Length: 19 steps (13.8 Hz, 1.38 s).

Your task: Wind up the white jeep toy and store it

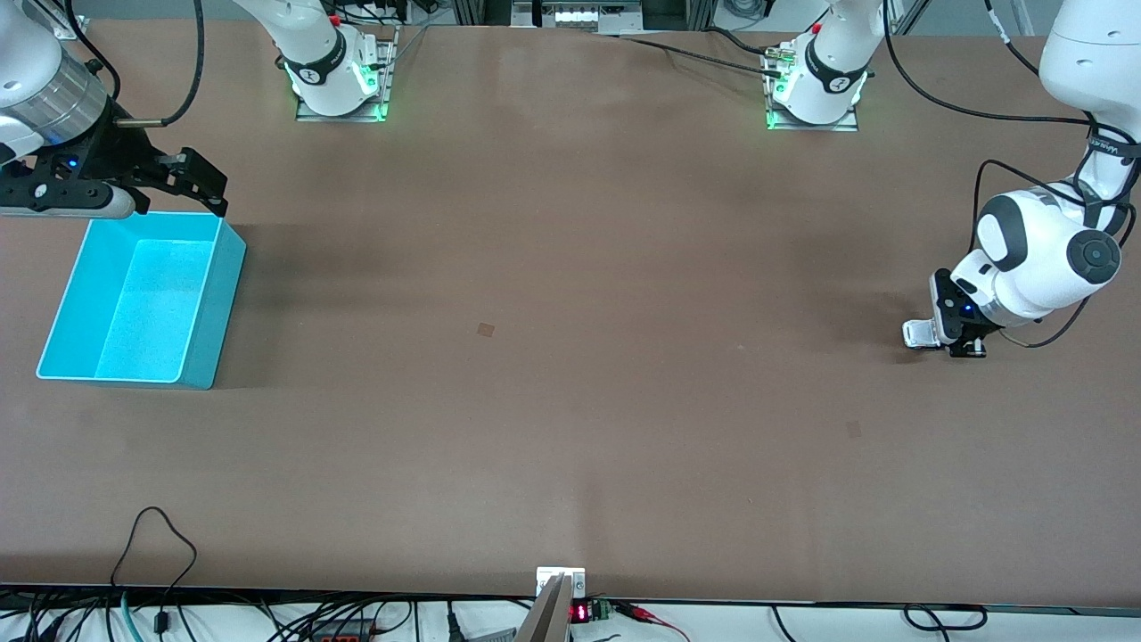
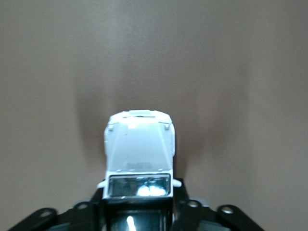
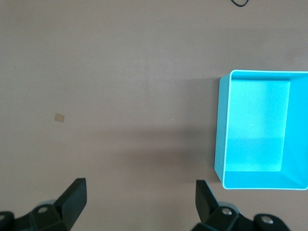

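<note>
The white jeep toy stands on the table at the left arm's end; in the left wrist view its white hood points away from the hand. My left gripper is down at table level, and its black fingers are opening at the two sides of the jeep's cab, letting it go. The cyan bin stands at the right arm's end, with nothing in it. My right gripper hangs open above the bin's rim nearest the robot bases. In the right wrist view its gripper frames bare table, with the bin to one side.
A small tan square mark lies mid-table and another lies nearer the front camera than the jeep. Cables and a small red display line the table's front edge.
</note>
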### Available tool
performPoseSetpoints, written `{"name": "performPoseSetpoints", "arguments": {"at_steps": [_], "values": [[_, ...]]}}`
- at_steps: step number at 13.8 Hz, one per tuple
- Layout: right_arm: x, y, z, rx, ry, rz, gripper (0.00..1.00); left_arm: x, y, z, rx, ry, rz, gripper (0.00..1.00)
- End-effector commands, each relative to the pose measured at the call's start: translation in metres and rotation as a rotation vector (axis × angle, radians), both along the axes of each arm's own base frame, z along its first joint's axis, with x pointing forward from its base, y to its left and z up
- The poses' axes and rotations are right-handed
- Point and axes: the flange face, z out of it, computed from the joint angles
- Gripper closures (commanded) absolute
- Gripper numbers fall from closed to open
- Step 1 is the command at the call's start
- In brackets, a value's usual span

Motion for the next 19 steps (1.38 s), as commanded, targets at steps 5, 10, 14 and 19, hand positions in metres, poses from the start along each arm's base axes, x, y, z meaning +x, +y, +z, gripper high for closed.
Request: {"name": "performPoseSetpoints", "arguments": {"at_steps": [5,10,14,19], "values": [[-0.006,0.0,0.001,-0.014,-0.011,-0.001,0.0,0.037,0.002,0.049,-0.018,0.091,-0.021,0.0],[-0.006,0.001,0.002,-0.014,-0.012,0.002,0.0,0.057,-0.015,0.116,-0.017,0.167,0.094,0.0],[-0.006,0.001,0.002,-0.015,-0.012,0.002,0.0,0.078,-0.055,0.173,-0.025,0.255,0.203,0.0],[-0.006,0.001,0.002,-0.017,-0.013,0.001,0.0,0.086,-0.107,0.229,0.023,0.333,0.392,0.0]]}}
